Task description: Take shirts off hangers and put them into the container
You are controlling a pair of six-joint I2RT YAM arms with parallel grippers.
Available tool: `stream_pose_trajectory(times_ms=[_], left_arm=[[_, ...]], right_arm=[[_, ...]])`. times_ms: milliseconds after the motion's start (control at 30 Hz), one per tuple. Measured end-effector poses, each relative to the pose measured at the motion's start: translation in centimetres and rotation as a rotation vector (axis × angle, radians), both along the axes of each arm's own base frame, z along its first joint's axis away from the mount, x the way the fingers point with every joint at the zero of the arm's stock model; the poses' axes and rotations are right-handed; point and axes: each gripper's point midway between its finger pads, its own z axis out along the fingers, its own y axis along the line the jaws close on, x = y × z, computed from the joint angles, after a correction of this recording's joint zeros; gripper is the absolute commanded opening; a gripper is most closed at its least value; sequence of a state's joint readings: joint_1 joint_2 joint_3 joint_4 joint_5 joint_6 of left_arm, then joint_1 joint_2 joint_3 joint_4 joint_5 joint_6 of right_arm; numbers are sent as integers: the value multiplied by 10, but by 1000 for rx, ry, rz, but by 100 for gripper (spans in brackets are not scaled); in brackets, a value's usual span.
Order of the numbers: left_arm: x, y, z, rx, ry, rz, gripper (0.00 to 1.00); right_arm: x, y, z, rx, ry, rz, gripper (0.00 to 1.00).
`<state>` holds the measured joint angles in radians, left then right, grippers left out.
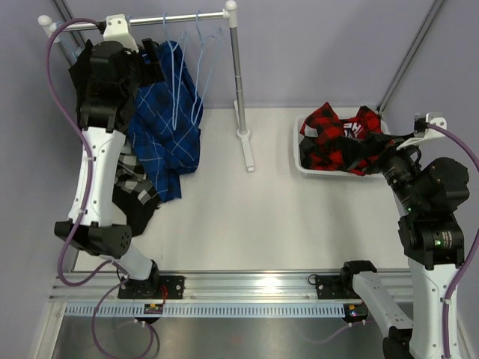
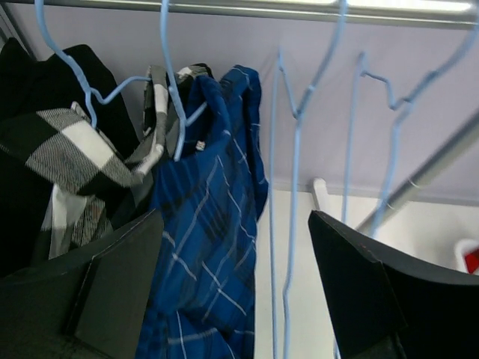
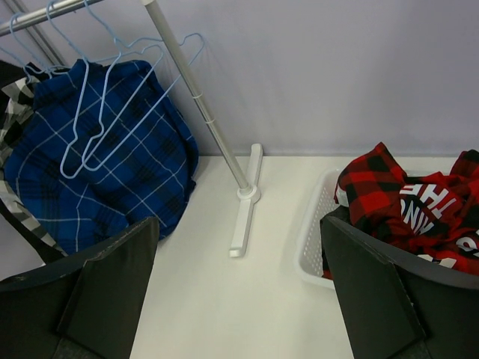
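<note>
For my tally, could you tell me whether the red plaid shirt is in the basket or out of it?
In: the red shirt lies crumpled inside the walls of the white basket.

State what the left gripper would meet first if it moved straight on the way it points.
Probably the blue shirt with thin white checks, hanging dead ahead of the left gripper; empty light-blue wire hangers hang just beside it, and depth is unclear.

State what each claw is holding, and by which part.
Nothing. The left claw stands open before the blue checked shirt, not clamping it; the right claw is open and empty.
</note>
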<state>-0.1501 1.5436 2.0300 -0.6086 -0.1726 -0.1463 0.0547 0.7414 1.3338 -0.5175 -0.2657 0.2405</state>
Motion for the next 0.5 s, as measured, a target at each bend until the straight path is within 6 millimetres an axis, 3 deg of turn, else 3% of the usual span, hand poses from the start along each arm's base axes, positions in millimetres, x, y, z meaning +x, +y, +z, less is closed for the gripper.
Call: stream_pose_trajectory(times_ms=[100, 233, 367, 500], left_arm=[[34, 15, -18, 5, 24, 38, 81], [62, 38, -55, 6, 101, 79, 78], [70, 50, -79, 7, 152, 87, 66], [71, 48, -90, 10, 173, 62, 52]], right_arm=[[-1, 3, -3, -16, 3, 18, 99], [0, 5, -10, -34, 12, 28, 99], [1, 4, -23, -53, 42, 27, 100], [2, 3, -37, -66, 74, 27, 99]])
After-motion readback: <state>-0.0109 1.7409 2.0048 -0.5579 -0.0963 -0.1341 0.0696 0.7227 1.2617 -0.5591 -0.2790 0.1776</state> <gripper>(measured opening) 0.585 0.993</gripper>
